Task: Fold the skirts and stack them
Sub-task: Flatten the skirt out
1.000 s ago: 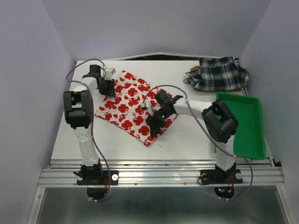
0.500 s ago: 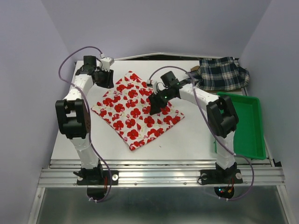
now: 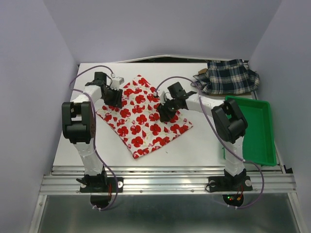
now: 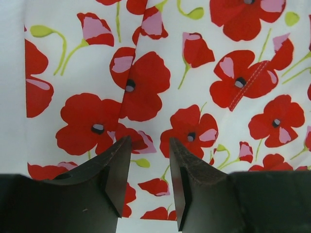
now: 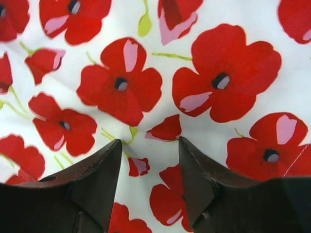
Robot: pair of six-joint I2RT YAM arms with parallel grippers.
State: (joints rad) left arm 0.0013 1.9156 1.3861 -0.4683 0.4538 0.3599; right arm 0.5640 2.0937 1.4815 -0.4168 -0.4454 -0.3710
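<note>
The poppy-print skirt (image 3: pixel 141 121) lies spread on the table (image 3: pixel 204 141). We judge it light, limp and easily wrinkled, so we would pinch its corners. Our left gripper (image 4: pixel 149 141) and right gripper (image 5: pixel 149 143) hang over it, jaws parted, holding nothing.

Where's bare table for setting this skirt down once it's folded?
Bare table runs in front of the floral skirt, along the near edge, and at the back between it and the plaid skirt. Crowded: the right side, where the right arm spans the gap to the green tray.
</note>
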